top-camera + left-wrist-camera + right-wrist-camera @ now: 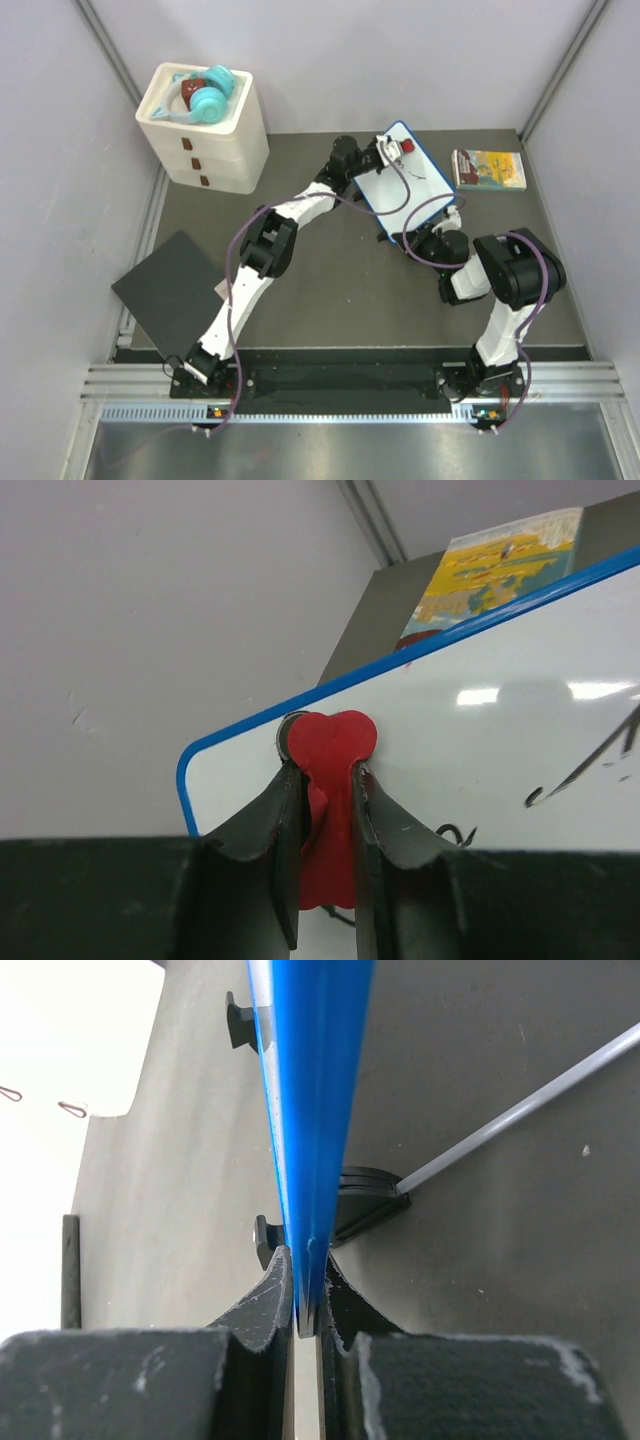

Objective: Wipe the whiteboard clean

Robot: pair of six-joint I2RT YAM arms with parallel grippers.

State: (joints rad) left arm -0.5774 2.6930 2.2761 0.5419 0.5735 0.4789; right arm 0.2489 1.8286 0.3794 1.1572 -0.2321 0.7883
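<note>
dark grey matting carried the whiteboard (418,182) at about one o'clock from the table's middle. right gripper (305,1278) was clamped on its blue rim, bracing it. left gripper (325,780) pinched a red eraser (330,742) against the board's corner. black marks (585,768) lay toward four o'clock of the eraser in the left wrist view, so flat, firm strokes that way seemed best.

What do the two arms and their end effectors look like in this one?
The left arm and right arm have white links, bulky black joints and loose purple cables. The left end effector and right end effector each have two dark, tapered, scuffed fingers.
</note>
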